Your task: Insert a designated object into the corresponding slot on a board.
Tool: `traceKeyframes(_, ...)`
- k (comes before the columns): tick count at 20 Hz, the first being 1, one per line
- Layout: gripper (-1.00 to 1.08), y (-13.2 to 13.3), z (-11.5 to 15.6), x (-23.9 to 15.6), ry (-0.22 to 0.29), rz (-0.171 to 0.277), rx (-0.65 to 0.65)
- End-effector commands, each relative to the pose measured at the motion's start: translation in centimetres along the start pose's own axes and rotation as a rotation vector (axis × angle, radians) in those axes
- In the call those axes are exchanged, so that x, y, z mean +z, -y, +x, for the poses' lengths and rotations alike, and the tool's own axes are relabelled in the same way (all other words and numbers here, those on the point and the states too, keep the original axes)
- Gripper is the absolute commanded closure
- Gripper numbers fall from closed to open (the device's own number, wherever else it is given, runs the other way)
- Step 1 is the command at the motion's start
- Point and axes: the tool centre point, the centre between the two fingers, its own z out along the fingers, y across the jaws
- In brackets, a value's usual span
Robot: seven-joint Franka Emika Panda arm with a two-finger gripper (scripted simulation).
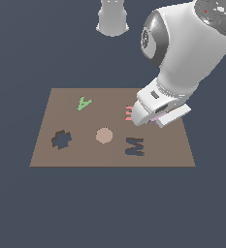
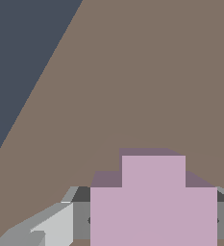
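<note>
Board (image 1: 46, 157) near edge unobstructed; lobed slot (image 1: 61, 139) at the exterior view's left. Farther, at its right, the gripper (image 1: 153, 118) clasps the lilac piece (image 2: 153, 206), mostly hidden outside, cropped in the wrist view; pink letter (image 1: 128, 113) partly covered.

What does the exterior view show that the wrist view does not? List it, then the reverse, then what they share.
Only the exterior view shows the flower-shaped slot, the M-shaped cut-out, the tan disc, the green letter A, the pink letter E and the arm's body. Only the wrist view shows the lilac piece large and close, sitting between the gripper's fingers. Both show the brown board and the gripper; the exterior view catches just a lilac sliver beneath it.
</note>
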Motion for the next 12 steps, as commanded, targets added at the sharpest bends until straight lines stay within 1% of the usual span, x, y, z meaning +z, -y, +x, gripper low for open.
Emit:
traceKeyframes(1,1.08,-1.0,0.7,-0.1,-0.001,0.000,0.054)
traceKeyframes(6,1.08,-3.8,2.2,-0.2,-0.001,0.000,0.206)
traceKeyframes(12,1.08,-9.0,3.7,-0.3,-0.001,0.000,0.457)
